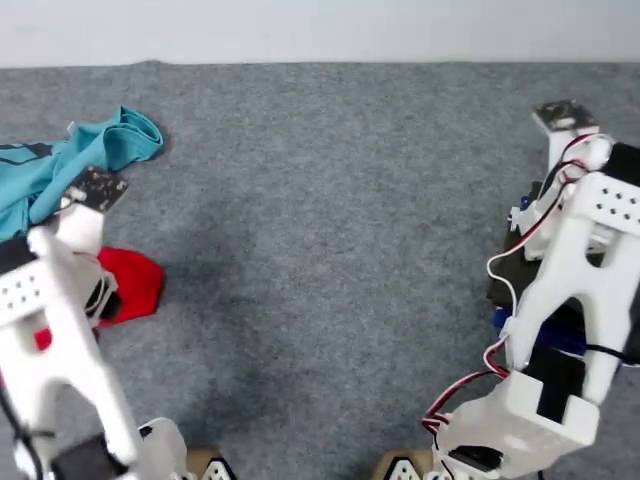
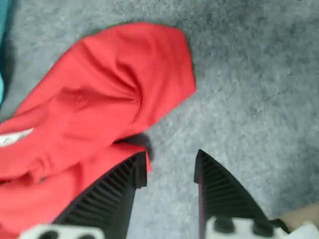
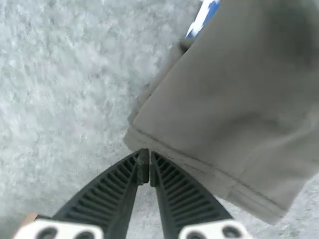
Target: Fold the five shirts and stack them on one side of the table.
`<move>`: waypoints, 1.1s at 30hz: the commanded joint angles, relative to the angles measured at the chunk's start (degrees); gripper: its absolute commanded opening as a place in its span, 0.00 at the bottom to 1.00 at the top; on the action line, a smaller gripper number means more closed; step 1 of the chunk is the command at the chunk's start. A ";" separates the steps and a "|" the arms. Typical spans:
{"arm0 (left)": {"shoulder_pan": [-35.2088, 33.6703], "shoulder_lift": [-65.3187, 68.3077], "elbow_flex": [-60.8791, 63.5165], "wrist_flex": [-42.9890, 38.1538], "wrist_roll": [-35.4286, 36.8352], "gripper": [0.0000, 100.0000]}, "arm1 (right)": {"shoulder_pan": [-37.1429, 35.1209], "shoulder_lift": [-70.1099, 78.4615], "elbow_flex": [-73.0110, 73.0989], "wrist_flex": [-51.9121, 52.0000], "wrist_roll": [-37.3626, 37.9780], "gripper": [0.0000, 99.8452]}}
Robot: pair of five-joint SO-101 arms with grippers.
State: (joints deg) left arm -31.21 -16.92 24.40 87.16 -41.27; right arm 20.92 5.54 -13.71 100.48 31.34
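A crumpled red shirt (image 2: 99,114) lies on the grey felt at the table's left side (image 1: 132,285). My left gripper (image 2: 169,162) hangs open just above it, one finger (image 2: 124,184) over the shirt's edge and the other over bare felt. Behind it lies a rumpled teal shirt (image 1: 60,165). At the right side, a folded grey-olive shirt (image 3: 239,114) tops a dark stack (image 1: 515,278). My right gripper (image 3: 145,167) is shut, its tips right at that shirt's hem corner. A bit of blue and white cloth (image 3: 204,12) peeks from under the stack.
The grey felt table (image 1: 330,220) stretches wide and bare between the two arms. The left arm (image 1: 50,330) covers part of the red shirt from above. The right arm (image 1: 570,300) hides most of the stack, where blue cloth (image 1: 560,338) shows.
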 commanded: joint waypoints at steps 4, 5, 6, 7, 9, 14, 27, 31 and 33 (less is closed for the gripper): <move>2.73 11.34 -3.47 -5.45 0.18 0.17 | -0.75 -2.95 2.73 2.51 -0.88 0.01; 3.16 13.19 -3.47 -5.80 0.18 0.17 | -0.75 -2.95 2.73 2.51 -0.88 0.01; 3.96 15.12 -3.56 -5.98 0.18 0.17 | -0.75 -3.03 2.73 2.51 -0.88 0.01; 4.75 16.88 -3.56 -7.03 0.18 0.17 | -0.75 -3.03 2.73 2.51 -0.88 0.01; 5.80 20.31 -3.65 -9.93 0.44 0.17 | -0.57 -3.56 2.73 2.51 -2.55 0.01; 6.51 27.96 -3.74 -16.70 0.70 0.17 | -0.75 -6.02 2.73 2.42 -3.52 0.01; 9.32 27.78 -10.42 -15.82 5.19 0.00 | -0.66 -8.40 2.81 2.42 -3.60 0.01; 11.43 19.43 -18.68 -12.04 11.96 0.00 | -0.66 -9.98 2.90 2.42 -3.60 0.01; 13.01 15.30 -23.78 -9.93 14.95 0.00 | -0.66 -10.86 2.90 2.42 -3.60 0.01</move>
State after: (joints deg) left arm -20.31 6.46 8.48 74.33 -30.46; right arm 20.75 -1.58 -10.64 100.48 28.44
